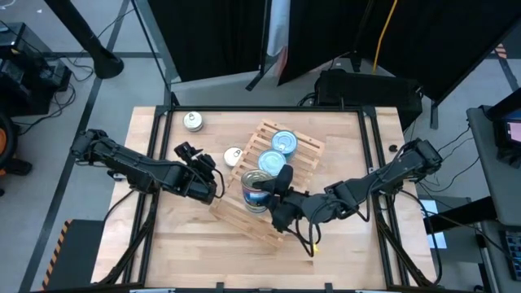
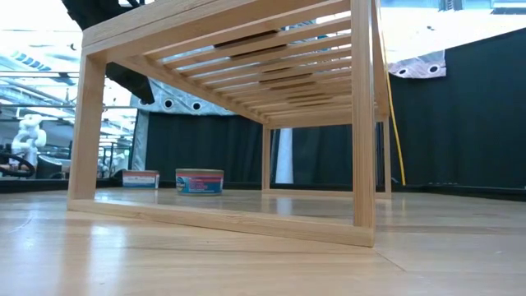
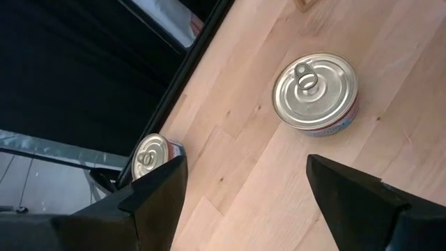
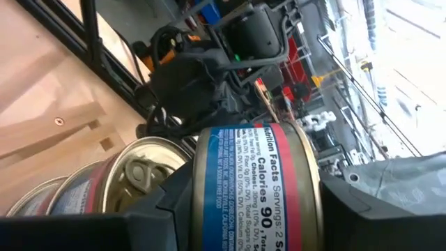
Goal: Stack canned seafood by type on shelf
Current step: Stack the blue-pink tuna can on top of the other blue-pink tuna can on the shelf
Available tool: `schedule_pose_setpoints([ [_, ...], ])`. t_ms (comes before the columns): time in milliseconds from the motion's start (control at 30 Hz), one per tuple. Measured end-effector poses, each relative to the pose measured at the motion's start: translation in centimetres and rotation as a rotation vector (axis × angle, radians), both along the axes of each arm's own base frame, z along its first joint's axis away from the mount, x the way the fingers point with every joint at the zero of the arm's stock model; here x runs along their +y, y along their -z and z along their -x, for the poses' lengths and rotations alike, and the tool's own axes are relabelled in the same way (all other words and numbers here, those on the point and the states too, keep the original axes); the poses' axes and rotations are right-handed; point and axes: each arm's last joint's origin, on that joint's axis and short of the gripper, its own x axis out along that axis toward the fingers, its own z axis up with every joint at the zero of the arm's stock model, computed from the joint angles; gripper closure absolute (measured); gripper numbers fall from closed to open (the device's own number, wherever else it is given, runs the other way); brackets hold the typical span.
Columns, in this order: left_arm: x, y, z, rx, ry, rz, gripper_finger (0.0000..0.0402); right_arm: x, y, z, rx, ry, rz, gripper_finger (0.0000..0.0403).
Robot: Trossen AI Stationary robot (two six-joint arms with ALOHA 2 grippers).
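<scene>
The shelf (image 1: 305,150) is a light-wood slatted rack lying askew at mid-table; in the low view its frame (image 2: 362,123) fills the picture. Two pale-blue-topped tins (image 1: 284,142) (image 1: 271,159) sit on its slats. My right gripper (image 1: 273,191) is over the shelf's near-left part, shut on a tin (image 1: 256,194) with a blue-and-red label. Two silver pull-tab tins rest flat on the table left of the shelf, one (image 1: 234,155) (image 3: 315,94) near it, one (image 1: 193,121) (image 3: 150,157) by the far-left corner. My left gripper (image 1: 189,152) (image 3: 245,167) hovers open beside the nearer one. My right gripper (image 4: 254,188) pinches the labelled tin between its two fingers, one finger at each of the tin's rims (image 4: 202,174), so the label wall (image 4: 251,160) shows between them. It reaches in from the table's right side. Whether the tin rests on anything beneath it cannot be told.
Further tins (image 4: 143,174) stand close beside the held one on the shelf. In the low view two tins stand on the table beyond the shelf's frame. Bare tabletop (image 1: 187,236) lies along the near side. Black rails edge the table (image 1: 155,130).
</scene>
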Motion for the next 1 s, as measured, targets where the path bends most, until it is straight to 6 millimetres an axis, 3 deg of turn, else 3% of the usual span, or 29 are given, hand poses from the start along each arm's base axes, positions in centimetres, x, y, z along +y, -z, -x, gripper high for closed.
schedule_pose_setpoints([
  [567,-0.1,0.1,0.0,0.007,0.001,0.027,0.0100,0.0,0.1,0.3,-0.014,0.014,-0.127,0.0095],
  [767,-0.1,0.1,0.0,0.009,0.001,0.032,0.0100,-0.2,-0.8,1.4,-0.013,0.007,-0.170,0.0085],
  [1000,-0.1,0.1,0.0,0.012,0.003,0.036,0.0100,-1.4,-1.6,2.8,0.026,-0.063,-0.370,0.0085],
])
